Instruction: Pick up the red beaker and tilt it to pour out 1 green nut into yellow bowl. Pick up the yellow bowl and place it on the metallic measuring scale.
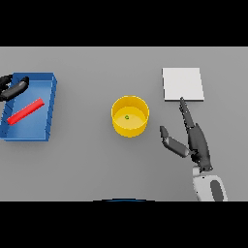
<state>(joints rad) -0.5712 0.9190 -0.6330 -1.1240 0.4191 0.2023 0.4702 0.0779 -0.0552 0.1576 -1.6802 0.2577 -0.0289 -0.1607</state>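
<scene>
You see a matt grey tabletop [87, 164]; the round yellow bowl [130, 127] looks smooth plastic, the pale square scale plate [182, 84] at two o'clock flat, dull.

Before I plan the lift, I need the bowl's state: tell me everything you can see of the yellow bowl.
The bowl is a plain yellow, round, open-topped tub with straight walls, looking like plastic. It stands upright on the grey table, near the middle, with one small green nut on its floor. Nothing else touches it: the right hand lies open to its right, apart from it.
</scene>
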